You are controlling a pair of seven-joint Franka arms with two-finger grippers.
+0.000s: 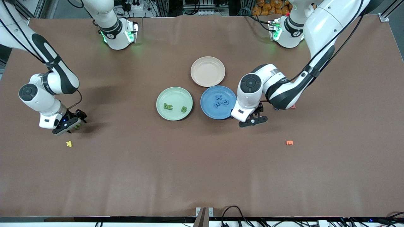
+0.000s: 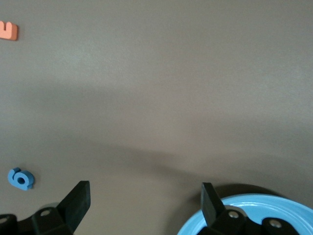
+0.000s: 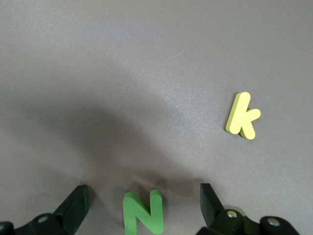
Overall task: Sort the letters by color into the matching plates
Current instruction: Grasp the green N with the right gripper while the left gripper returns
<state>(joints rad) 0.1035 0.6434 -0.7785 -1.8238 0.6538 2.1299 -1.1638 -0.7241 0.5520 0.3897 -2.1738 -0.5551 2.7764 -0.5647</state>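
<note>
Right gripper (image 3: 142, 205) open, astride green foam letter N (image 3: 142, 212): pickup step.
Next: close, carry to pale green plate (image 1: 161, 97); left gripper (image 2: 144, 205) open, empty, at blue plate's (image 2: 254, 208) rim.

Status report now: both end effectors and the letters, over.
Right end effector open, straddling green N. Left end effector open beside blue plate. Blue letter loose on table.

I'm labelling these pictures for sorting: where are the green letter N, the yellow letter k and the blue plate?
green letter N (image 3: 142, 212), right wrist view, on its diagonal stroke.
yellow letter k (image 3: 242, 116), right wrist view, on its stem.
blue plate (image 1: 209, 109), front view, on bare floor near its rim.
</note>
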